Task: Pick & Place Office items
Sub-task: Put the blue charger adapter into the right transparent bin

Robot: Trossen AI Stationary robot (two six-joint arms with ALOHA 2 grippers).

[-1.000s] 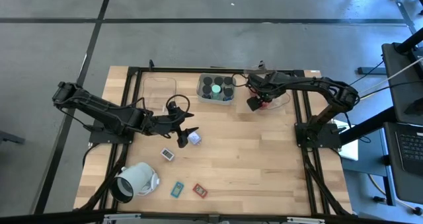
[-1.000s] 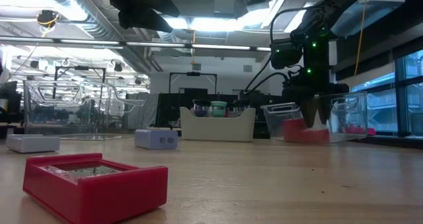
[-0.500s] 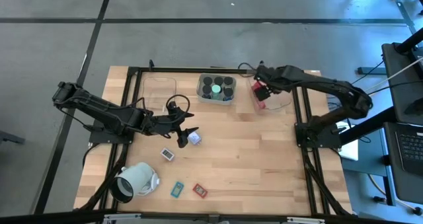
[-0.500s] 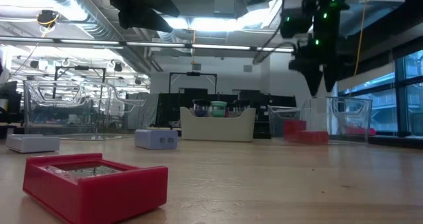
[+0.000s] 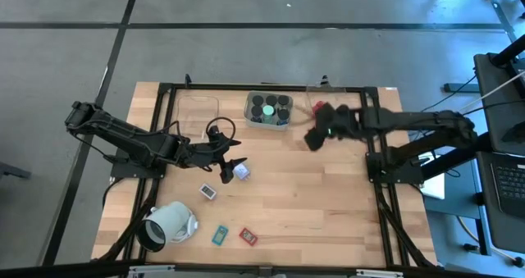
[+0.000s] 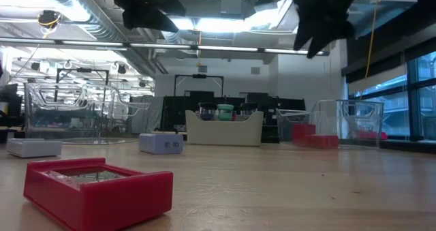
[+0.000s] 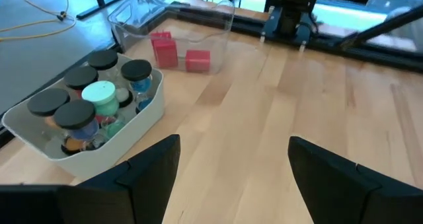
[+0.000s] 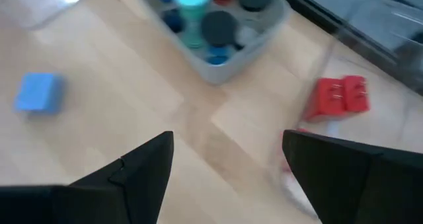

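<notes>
My left gripper (image 5: pixel 230 166) (image 7: pixel 234 145) is open and hangs well above the table (image 6: pixel 146 6), close by the pale blue cube (image 5: pixel 241 171) (image 6: pixel 161 144), which sits flat on the wood. My right gripper (image 5: pixel 315 137) (image 8: pixel 228 138) is open and empty, raised high (image 6: pixel 325 16) on the near side of the clear tray (image 5: pixel 351 122) that holds the red blocks (image 7: pixel 164 49) (image 8: pixel 340 97). Short black cylinders, one green-topped, stand in a white tray (image 5: pixel 269 110) (image 7: pixel 86 108). White (image 5: pixel 208 193), teal (image 5: pixel 220 234) and red (image 5: pixel 248 236) (image 6: pixel 95 190) flat rectangles lie near the table's near edge.
A large pale mint hollow cylinder (image 5: pixel 166 223) lies on its side at the near left. A second clear tray (image 5: pixel 197 114) stands left of the white tray. Black frame rails (image 5: pixel 379 159) border the tabletop. Bare wood stretches across the middle and the right near part.
My right gripper has risen out of the clear tray, leaving the red blocks in it, and has swung toward the table's near edge and a little left, climbing higher. My left arm has kept still.
</notes>
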